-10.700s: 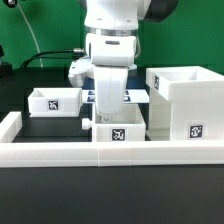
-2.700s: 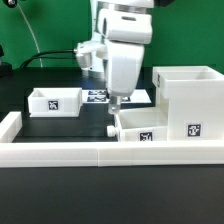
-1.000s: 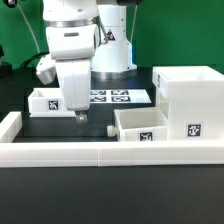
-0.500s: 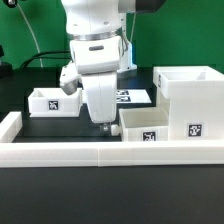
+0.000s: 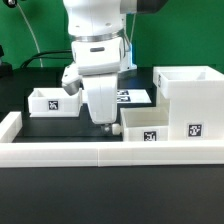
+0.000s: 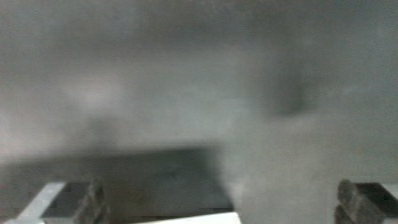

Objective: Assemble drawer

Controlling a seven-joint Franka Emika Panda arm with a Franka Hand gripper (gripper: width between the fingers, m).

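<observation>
Slightly tilted, the claw [image 5: 103, 124] hangs low beside the middle tray [image 5: 136, 130].

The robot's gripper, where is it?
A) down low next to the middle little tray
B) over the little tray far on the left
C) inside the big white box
A: the gripper sits low beside the middle tray, apart from the housing and the other tray.
</observation>
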